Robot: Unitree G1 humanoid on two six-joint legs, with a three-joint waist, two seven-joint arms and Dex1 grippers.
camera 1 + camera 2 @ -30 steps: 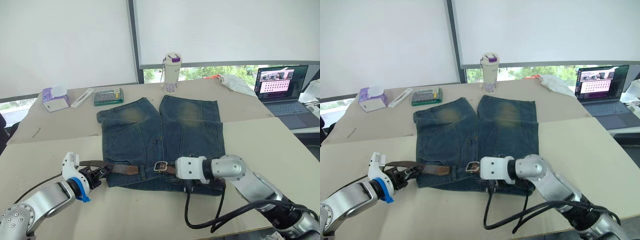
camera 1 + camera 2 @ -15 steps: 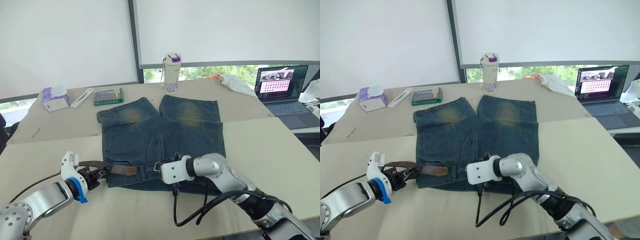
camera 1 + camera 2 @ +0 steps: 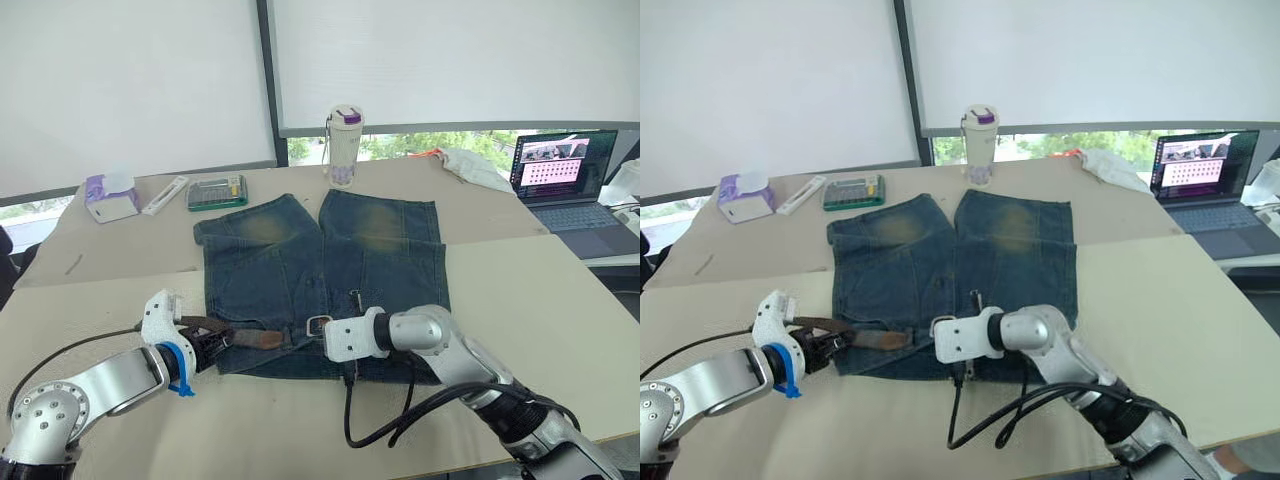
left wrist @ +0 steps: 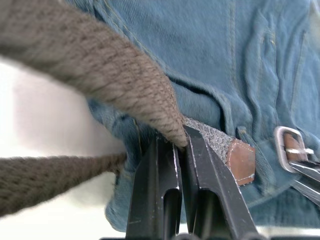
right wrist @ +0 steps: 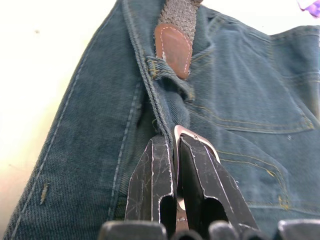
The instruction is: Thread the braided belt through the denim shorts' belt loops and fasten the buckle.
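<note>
Denim shorts [image 3: 320, 280] lie at frame centre on the tabletop [image 3: 520, 290]. Left pincer [image 4: 172, 145] pinches the belt [image 4: 100, 80]; right pincer [image 5: 175, 155] pinches the buckle [image 5: 192, 142]. Risk: opposed pulling drags the tip [image 5: 172, 47] away from its loop [image 5: 167, 70].

Bright even daylight from windows [image 3: 400, 60]; soft shadows; belt [image 4: 85, 75] blurred close in left wrist view.

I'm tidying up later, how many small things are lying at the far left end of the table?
3: a tissue pack at the far left corner, a white stick-like item beside it, then a green box.
</note>
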